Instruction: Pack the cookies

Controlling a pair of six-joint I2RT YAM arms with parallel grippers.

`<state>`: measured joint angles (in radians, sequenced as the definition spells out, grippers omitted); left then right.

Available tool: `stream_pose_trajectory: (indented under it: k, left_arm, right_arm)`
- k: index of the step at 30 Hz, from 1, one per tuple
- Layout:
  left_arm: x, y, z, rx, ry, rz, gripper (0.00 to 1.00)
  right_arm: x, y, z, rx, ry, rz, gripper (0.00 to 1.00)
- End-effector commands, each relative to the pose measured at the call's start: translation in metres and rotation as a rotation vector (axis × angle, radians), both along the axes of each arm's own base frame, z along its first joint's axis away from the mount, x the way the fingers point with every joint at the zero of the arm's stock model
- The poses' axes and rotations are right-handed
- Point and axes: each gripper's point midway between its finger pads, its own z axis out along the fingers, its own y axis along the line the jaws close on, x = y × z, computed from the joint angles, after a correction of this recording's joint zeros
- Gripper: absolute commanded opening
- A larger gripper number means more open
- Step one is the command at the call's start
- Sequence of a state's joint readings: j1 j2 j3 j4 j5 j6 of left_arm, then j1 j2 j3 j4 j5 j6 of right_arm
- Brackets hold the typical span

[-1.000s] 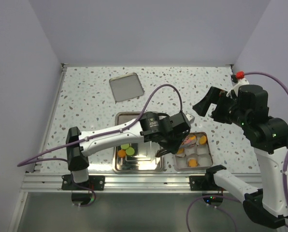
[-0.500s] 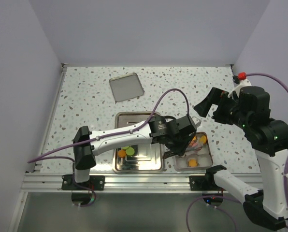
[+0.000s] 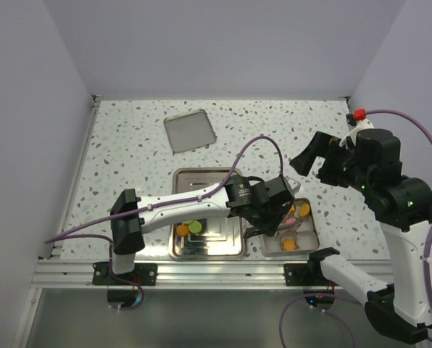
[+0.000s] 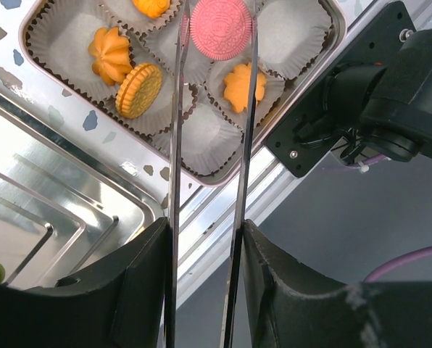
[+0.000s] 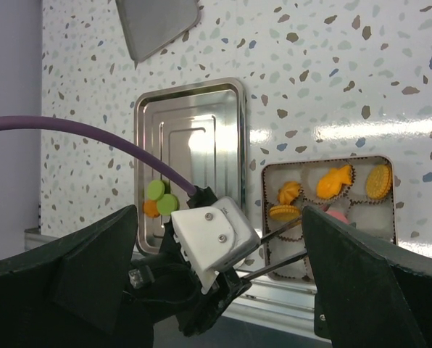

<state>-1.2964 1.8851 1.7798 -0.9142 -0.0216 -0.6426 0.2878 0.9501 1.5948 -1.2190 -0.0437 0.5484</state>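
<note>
Pink cookie rnd, embossed; orange cookies var. shapes.

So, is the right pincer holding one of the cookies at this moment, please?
No, the right pincer stands wide open in its wrist view, with nothing gripped in it.

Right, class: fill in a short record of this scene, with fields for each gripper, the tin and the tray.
left gripper: over the tin, pink cookie between its fingers; gripped or released, unclear
right gripper: open, empty, raised at the right of the table
tin: orange cookies in white liners, some liners empty
tray: two green cookies and one orange cookie in its near left corner
</note>
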Motion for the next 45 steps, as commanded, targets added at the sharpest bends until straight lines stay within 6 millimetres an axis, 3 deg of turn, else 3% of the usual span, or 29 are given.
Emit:
stream_pose_trajectory:
  k: [1,20,26,35,41,45]
  left_arm:
    - [0.002,-0.006,-0.001,-0.023,-0.017,-0.015,0.47]
    - [0.010,0.003,0.001,0.008,-0.053,0.015,0.54]
    - [0.018,0.014,0.027,-0.004,-0.097,0.051,0.54]
    - [0.024,0.080,0.069,0.004,-0.153,0.159,0.54]
    - [0.022,0.137,0.070,0.058,-0.155,0.250,0.55]
    - [0.016,0.177,0.057,0.114,-0.123,0.314,0.56]
  right_arm:
    - [-0.001,0.000,0.001,-0.012,-0.019,0.014,0.99]
    - [-0.001,0.002,0.000,-0.009,-0.014,0.022,0.99]
    - [-0.001,0.002,-0.001,-0.010,-0.012,0.023,0.99]
    - [0.001,0.003,-0.002,-0.004,-0.010,0.023,0.99]
    - [0.002,0.006,-0.003,0.006,-0.006,0.029,0.99]
    - [0.002,0.006,-0.003,0.009,-0.006,0.029,0.99]
